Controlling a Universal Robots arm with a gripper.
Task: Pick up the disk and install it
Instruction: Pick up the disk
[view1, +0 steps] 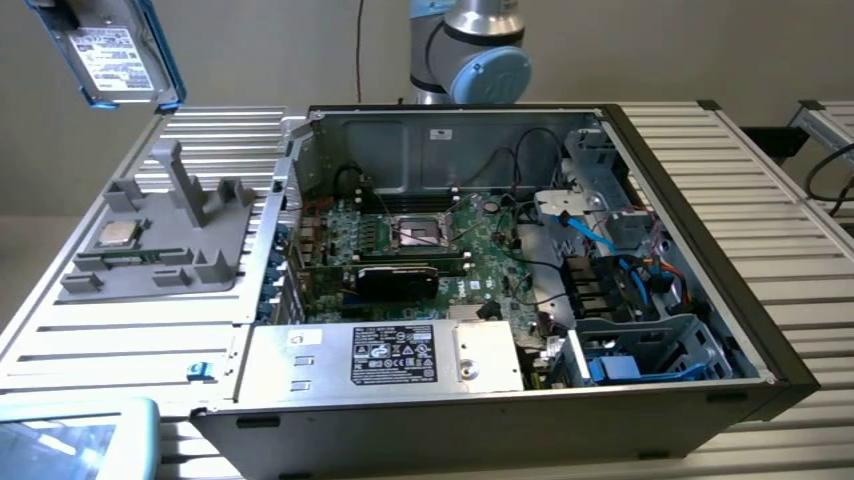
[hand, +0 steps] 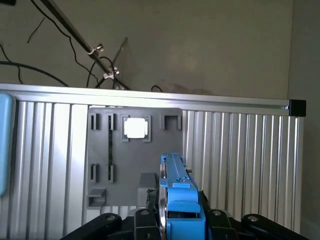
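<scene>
1. Looking down the wrist view, I've got the gripper (hand: 181, 224) with its jaws clamped on the disk (hand: 175, 187), pinching the blue carrier, which I see edge-on.
2. The disk's long axis runs straight out from the jaws. It's in the air, touching nothing else.
3. Under it sits the grey fixture (hand: 150, 150) with the CPU chip (hand: 136, 128) seated in it, on the ribbed table (hand: 240, 165).
4. In the exterior view, the disk hangs high over the table's far corner on the exterior view's left, label showing.
5. Farthest off is the open computer case (view1: 667, 150) mid-table, well apart from the disk. What I take for its drive bay (view1: 641, 350) sits at the case's near corner. My read: picked up, not installed.
</scene>
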